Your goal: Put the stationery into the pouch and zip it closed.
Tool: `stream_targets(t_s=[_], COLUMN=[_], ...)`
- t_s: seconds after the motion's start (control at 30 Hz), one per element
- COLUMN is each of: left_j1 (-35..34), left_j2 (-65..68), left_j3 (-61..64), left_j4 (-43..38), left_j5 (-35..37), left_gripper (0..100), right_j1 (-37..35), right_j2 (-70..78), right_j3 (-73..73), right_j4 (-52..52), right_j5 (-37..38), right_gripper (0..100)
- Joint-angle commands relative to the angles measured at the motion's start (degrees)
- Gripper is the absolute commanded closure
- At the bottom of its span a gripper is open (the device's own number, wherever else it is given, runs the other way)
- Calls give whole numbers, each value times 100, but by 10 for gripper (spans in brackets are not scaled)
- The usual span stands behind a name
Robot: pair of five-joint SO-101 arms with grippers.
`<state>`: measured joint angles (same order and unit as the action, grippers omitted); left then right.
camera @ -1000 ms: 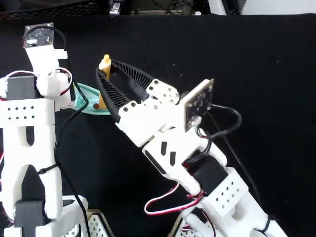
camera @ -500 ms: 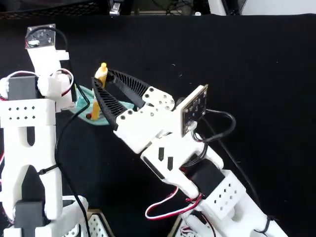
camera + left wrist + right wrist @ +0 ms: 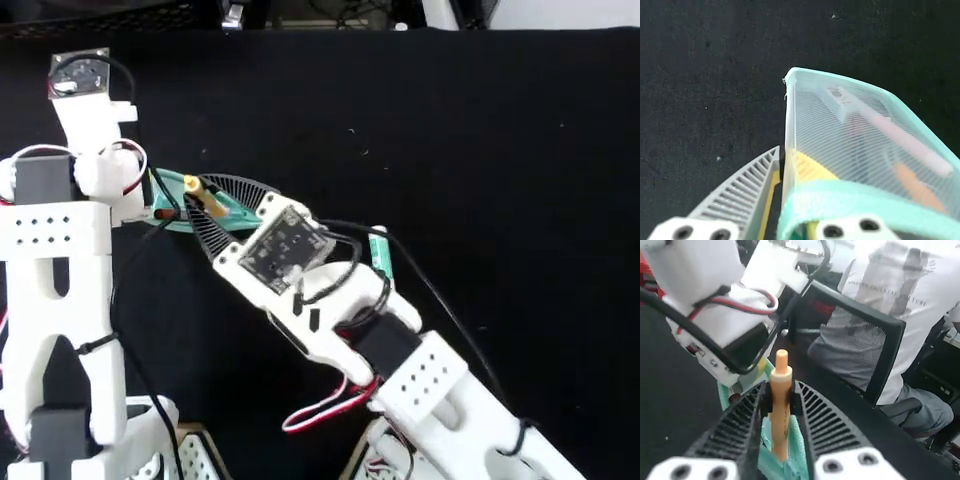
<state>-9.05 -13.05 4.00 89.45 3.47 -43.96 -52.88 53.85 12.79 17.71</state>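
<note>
The pouch [image 3: 850,135] is clear ribbed plastic with teal trim, and a pink pen, an orange item and something yellow lie inside it. My left gripper [image 3: 160,205] is shut on the pouch's edge [image 3: 172,182] at the left of the table. My right gripper [image 3: 780,387] is shut on a yellow pen [image 3: 780,405]. Seen from above, that pen [image 3: 211,198] lies tilted over the pouch's mouth, between the right gripper's black ribbed fingers [image 3: 235,188]. Below the pen in the right wrist view is the pouch's teal rim [image 3: 792,455].
A teal marker-like item [image 3: 378,250] lies on the black tablecloth [image 3: 480,150], partly hidden beside the right arm. The white left arm [image 3: 55,260] stands along the left edge, close to the right gripper. The cloth's far and right parts are bare.
My right gripper has turned at the wrist and come down and left. The yellow pen has gone from upright above the pouch to tilted at its mouth. The left arm has kept still.
</note>
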Motion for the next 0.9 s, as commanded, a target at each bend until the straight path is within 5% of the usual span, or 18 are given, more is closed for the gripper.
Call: stream_targets(t_s=[0.0,0.2,0.53,0.87], left_j1=[-22,-22,-13,-13], left_j2=[88,88,88,88], left_j3=[347,347,347,347], left_j4=[97,88,88,97], left_j5=[-26,-26,-26,-26], left_gripper=[970,970,970,970], right_j1=[53,26,-123,-88], right_j2=[-22,-286,-1130,-857], right_j3=[-101,-453,-1385,-884], right_j4=[0,949,2163,1908], right_j5=[88,26,-290,-308], right_gripper=[982,758,783,786])
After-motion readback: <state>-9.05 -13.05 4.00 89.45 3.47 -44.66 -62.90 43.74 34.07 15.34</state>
